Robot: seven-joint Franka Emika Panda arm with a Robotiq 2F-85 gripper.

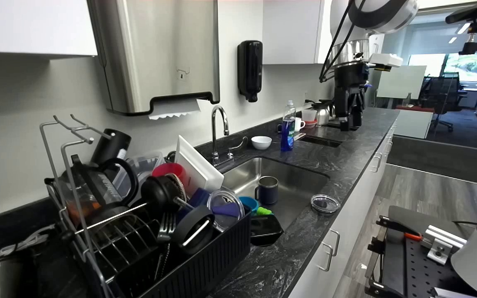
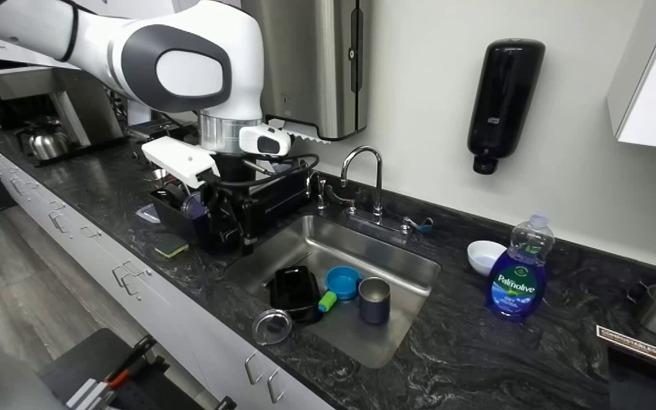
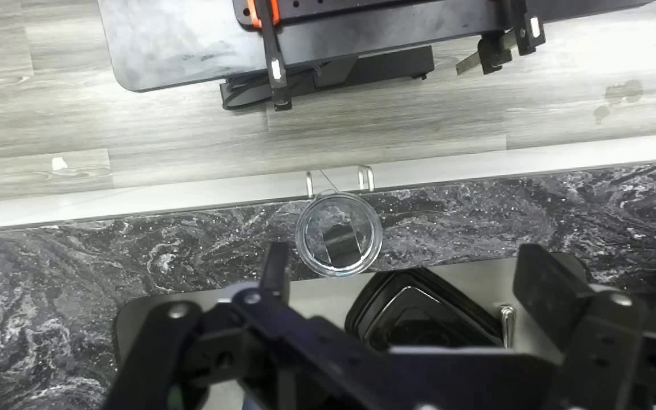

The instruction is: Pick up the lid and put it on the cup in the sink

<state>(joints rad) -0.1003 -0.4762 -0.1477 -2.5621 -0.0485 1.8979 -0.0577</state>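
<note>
A: Gripper (image 3: 408, 277) first. What do we put?

B: Fingers (image 3: 550, 290) spread wide apart, we see that clearly in the wrist view. It hangs pointing down in both exterior views.

A: And the lid (image 2: 271, 327)?

B: Round, clear, lying on the countertop (image 2: 447, 364), between the sink (image 2: 373, 256) and the front edge. We get it in all three views.

A: Cup (image 2: 374, 306)?

B: Dark blue with a handle, standing upright in the sink, mouth up.

A: What else do we log in there?

B: Blue bowl (image 2: 343, 283) just beside the cup; touching or apart, we can't tell. Green-and-blue item (image 2: 327, 300) near it, too small for us to name. Black container (image 2: 294, 287) on the lid's side of the sink.

A: Surroundings, quick?

B: Faucet (image 2: 378, 185) behind the sink, white bowl (image 2: 483, 257) and soap bottle (image 2: 516, 279) farther along the countertop. Sponge (image 2: 172, 246) near the front edge in an exterior view. Black dispenser (image 2: 507, 108) on the wall (image 2: 419, 85). Dish rack (image 1: 222, 256), piled full, just beside the sink; we can't separate every piece.
</note>
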